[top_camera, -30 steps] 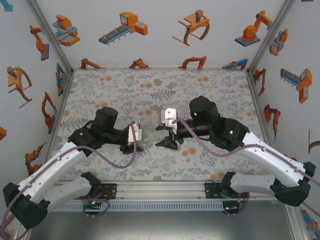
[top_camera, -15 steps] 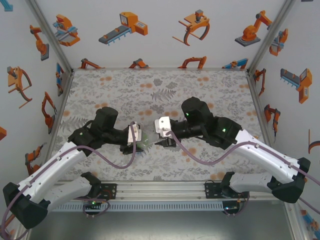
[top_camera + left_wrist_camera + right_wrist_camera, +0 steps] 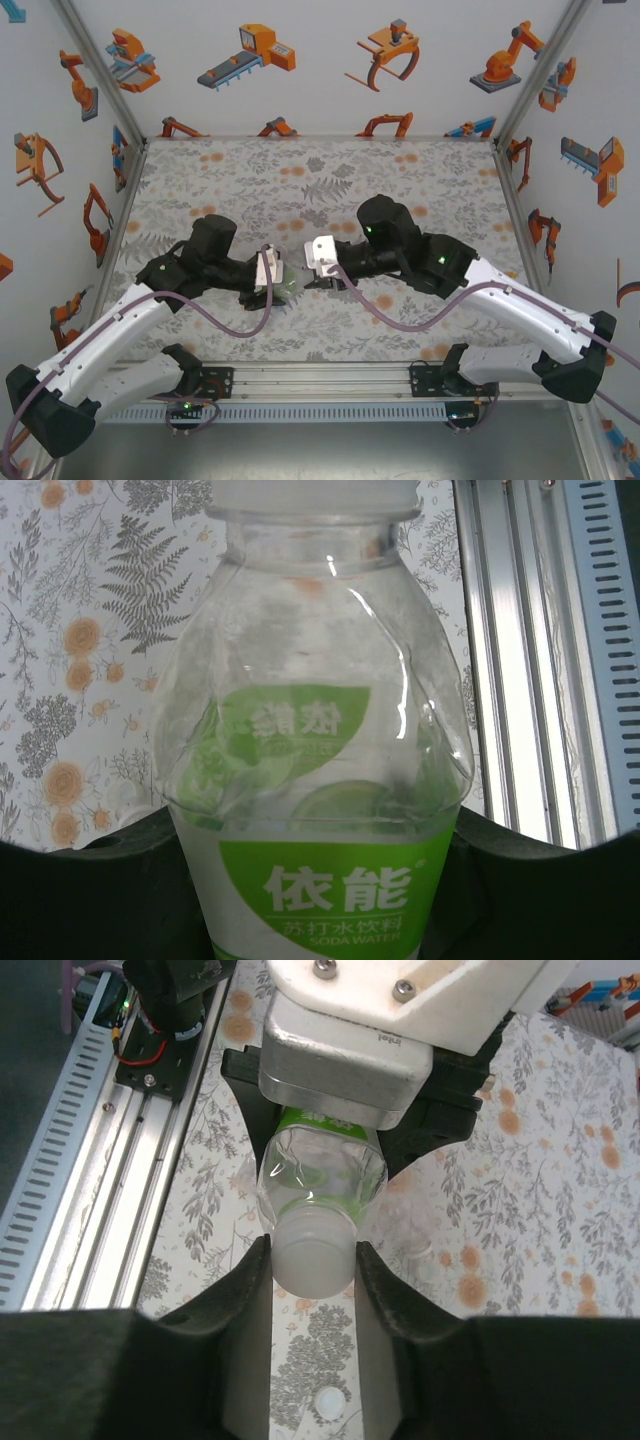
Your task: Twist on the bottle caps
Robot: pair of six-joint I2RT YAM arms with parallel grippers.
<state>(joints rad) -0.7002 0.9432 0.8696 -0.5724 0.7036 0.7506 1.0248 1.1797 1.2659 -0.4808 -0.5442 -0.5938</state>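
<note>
Bottle cap [image 3: 312,1255]: whitish, seated on the neck of the green-label bottle [image 3: 315,780], squeezed from both sides by the right gripper [image 3: 314,1285].
Bottle axis: held tilted in the air, long axis running left to right above the table [image 3: 300,170], roughly parallel to the near rail [image 3: 320,378].
Bottle heading: capped neck toward the right arm, base end back inside the left gripper [image 3: 315,920].
Bottle look: clear plastic, dented at the shoulder, with a lime-green label carrying Chinese characters and the words SODA WATER.
Bottle height: its body is held well clear of the cloth.
Left fingers [image 3: 90,890]: closed on the labelled body of the bottle, one black finger on each flank.
Right fingers [image 3: 245,1290]: pressed in against the cap, one on either side, no gap showing between pad and cap.
Arms: the two wrists face each other tip to tip, with the bottle bridging them.
Surface: cloth printed with grey ferns and orange flowers, spreading beyond the bottle to the far wall.
Room: white walls [image 3: 300,60] on three sides of the bottle, printed with orange robot arms and grippers; metal frame posts in the corners.
Near side: the aluminium rail carries both arm bases, just nearer the camera than the bottle.
Loose cap [image 3: 325,1403]: small, round, white, flat on the cloth just past the bottle's capped end, under the right fingers and apart from the bottle.
Cables [image 3: 385,315]: purple leads sag from each wrist on the near side of the bottle, not touching it.
</note>
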